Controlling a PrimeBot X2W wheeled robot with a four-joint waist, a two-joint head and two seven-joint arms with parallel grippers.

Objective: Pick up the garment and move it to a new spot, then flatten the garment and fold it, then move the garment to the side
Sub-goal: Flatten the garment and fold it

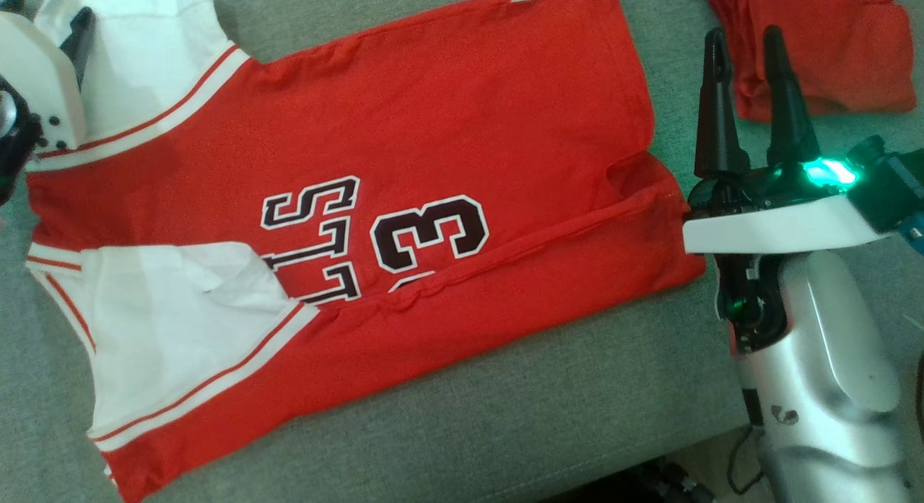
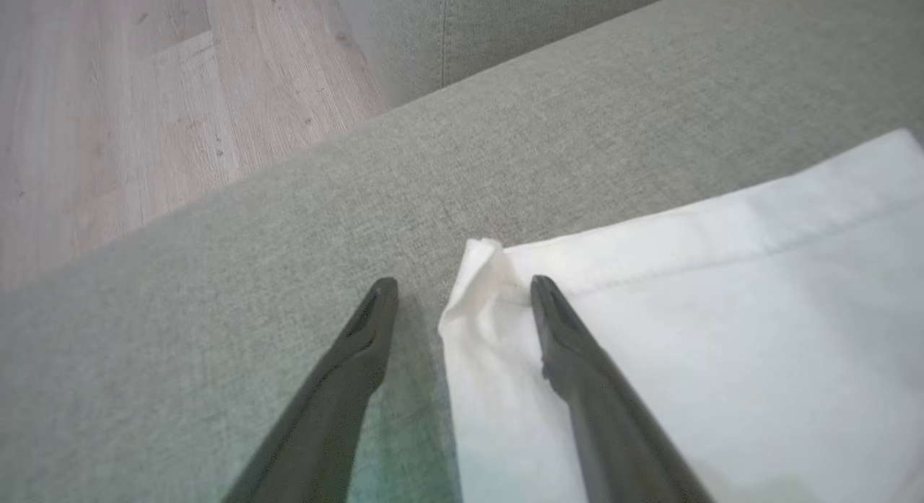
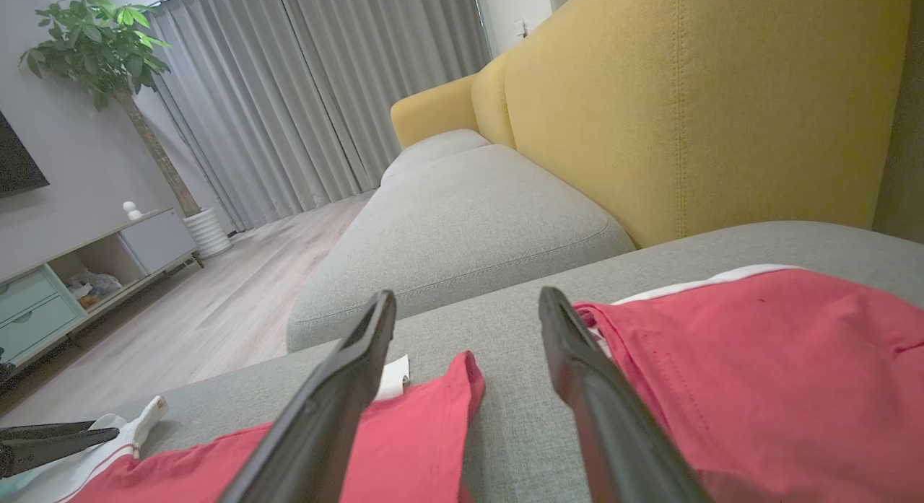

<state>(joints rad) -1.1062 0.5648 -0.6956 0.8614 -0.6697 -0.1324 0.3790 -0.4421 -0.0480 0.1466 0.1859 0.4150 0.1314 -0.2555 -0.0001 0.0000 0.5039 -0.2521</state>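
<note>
garment: a red and white jersey (image 1: pixel 433 128) with dark numbering lies spread on the grey sofa cushion (image 1: pixel 520 416), across the left and centre of the head view. its lower edge is turned over in a long band. the lower sleeve (image 1: pixel 166 330), white, at the lower left of the frame, is creased.

left gripper (image 2: pixel 462 286): jaws wide apart, nothing held. in the left wrist view the corner of the upper sleeve (image 2: pixel 722 330) sits between the two fingers at frame centre. one finger lies over the white cloth, the other over bare cushion. whether either tip touches cannot be told. wood floor (image 2: pixel 108 128) shows at the upper left of that view.

right gripper (image 1: pixel 743 37): jaws wide apart, nothing held. it stands at the right of the head view, fingers pointing up the frame, over bare cushion between the jersey's hem and a second red garment (image 1: pixel 830 48) bunched at the upper right. a yellow backrest (image 3: pixel 686 106) stands in the upper right of the right wrist view.
</note>
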